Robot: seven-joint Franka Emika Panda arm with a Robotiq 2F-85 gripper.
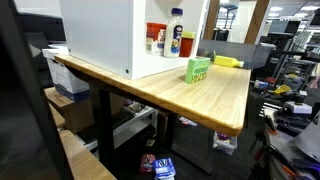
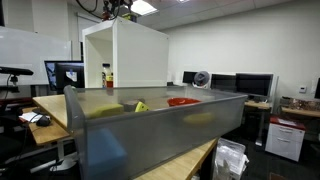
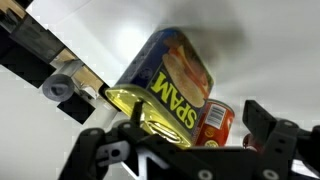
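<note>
- Clearly, in the wrist view the gripper [image 3: 172, 122] is spread wide, its dark fingers [image 3: 262, 120] far apart at the bottom of the frame and closed on nothing.
- Ahead of it, in line with the gap between them, a blue and yellow Spam can [image 3: 175, 72] sits against a white surface [image 3: 270, 40], slanted in the picture. Neither finger touches it.
- A red can [image 3: 214, 126] stands just beside the Spam can, touching it or nearly so.
- Black monitors and a round grey object show in the background at the upper left.
- In an exterior view a white cabinet [image 1: 100, 35] stands on a wooden table [image 1: 215, 100]. A white bottle [image 1: 176, 32] shows in its open side, and a green box [image 1: 198, 69] lies on the table in front of it.
- In an exterior view the white cabinet [image 2: 125, 55] rises behind a grey bin [image 2: 150, 125]. The dark hardware above it may be the arm — too small to tell.
</note>
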